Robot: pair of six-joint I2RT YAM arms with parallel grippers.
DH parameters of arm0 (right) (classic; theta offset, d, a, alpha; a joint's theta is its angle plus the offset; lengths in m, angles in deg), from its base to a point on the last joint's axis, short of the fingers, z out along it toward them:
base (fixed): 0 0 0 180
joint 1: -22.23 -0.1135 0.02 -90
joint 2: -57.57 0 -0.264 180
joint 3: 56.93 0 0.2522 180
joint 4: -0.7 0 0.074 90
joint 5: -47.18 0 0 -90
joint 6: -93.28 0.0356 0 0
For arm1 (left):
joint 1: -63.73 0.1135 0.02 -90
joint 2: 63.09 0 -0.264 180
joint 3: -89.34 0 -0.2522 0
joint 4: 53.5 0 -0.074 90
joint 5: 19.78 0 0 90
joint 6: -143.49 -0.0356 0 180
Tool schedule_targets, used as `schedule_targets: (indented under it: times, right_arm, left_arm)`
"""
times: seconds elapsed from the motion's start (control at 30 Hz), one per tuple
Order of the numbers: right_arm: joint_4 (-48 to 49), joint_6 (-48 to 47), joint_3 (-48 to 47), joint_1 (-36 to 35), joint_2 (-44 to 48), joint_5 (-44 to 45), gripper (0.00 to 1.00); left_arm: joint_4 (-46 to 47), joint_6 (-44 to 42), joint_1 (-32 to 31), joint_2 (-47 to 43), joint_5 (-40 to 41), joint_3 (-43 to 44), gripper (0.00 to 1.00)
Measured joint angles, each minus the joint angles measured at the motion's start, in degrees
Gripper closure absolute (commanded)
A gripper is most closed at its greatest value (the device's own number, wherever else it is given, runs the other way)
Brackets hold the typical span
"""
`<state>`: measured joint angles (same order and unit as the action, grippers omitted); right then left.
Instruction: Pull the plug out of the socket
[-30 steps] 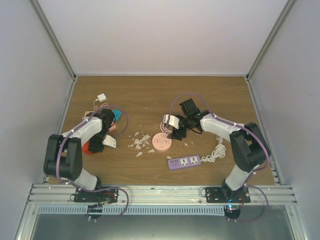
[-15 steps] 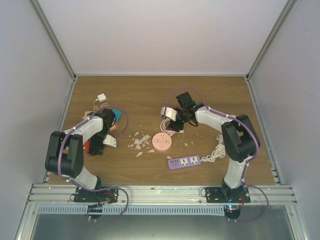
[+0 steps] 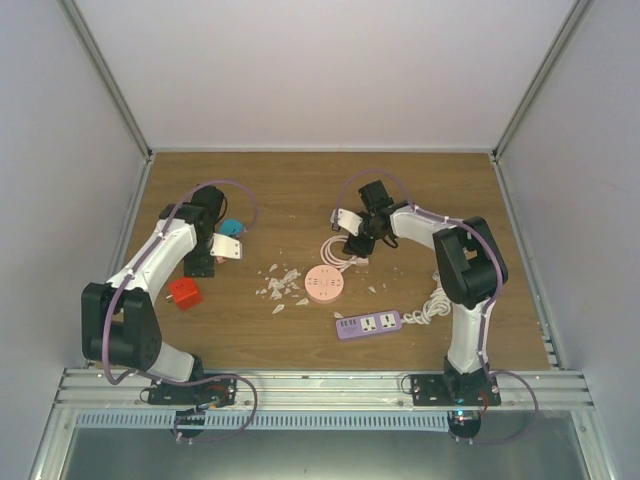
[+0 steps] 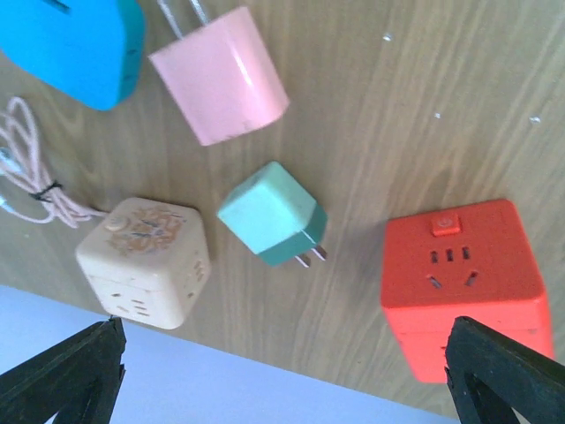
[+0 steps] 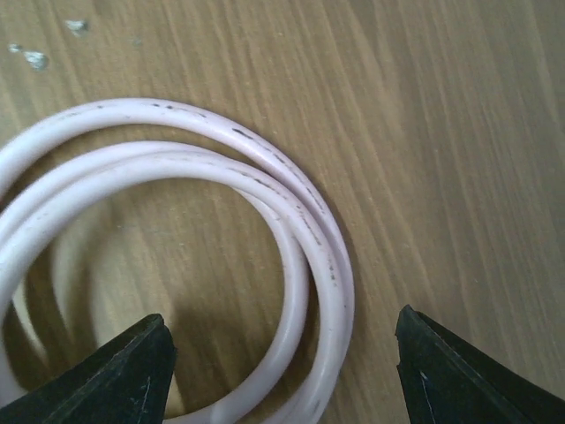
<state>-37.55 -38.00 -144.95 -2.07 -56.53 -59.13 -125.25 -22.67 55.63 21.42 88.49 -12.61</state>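
Lying nearest the arm bases, a purple power strip (image 3: 369,324) sits on the wooden table (image 3: 300,190) with its white cord bunched at its right end. Just beyond it is a round pink socket (image 3: 324,285), with white scraps (image 3: 280,283) scattered to its left. No plug can be made out in its face from the top view. A red cube socket (image 3: 183,293) rests on the left side of the table; in the left wrist view it has nothing plugged into its visible faces.

Farther back, the left gripper (image 4: 282,371) hangs above a cluster of adapters with its fingers spread wide and holding nothing. Below it are a teal plug (image 4: 274,215) lying loose on its side with prongs bare, a beige cube socket (image 4: 146,261), a pink adapter (image 4: 221,75) and a blue adapter (image 4: 75,44).

The right gripper (image 5: 282,367) points down over a coiled white cable (image 5: 221,177) behind the round socket, its fingers spread apart on either side of the loop and touching nothing.

A small white adapter (image 3: 203,196) lies near the far left of the table.
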Motion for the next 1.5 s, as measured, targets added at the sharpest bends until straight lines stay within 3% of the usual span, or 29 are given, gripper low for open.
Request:
schedule_targets:
  times: [0.5,1.13,1.5]
  right_arm:
    - [2.4,1.2,2.8,6.1,0.9,0.9,0.34]
    - [4.0,0.0,16.6,15.7,11.2,1.0,0.35]
    - [3.1,-2.9,18.7,22.3,13.3,1.3,0.35]
  left_arm:
    - [10.4,-0.3,-1.6,-0.7,-4.6,0.8,0.01]
    - [14.6,8.7,-8.2,5.9,-15.0,7.9,0.01]
    - [15.4,16.5,-9.5,9.8,-24.7,12.6,0.01]
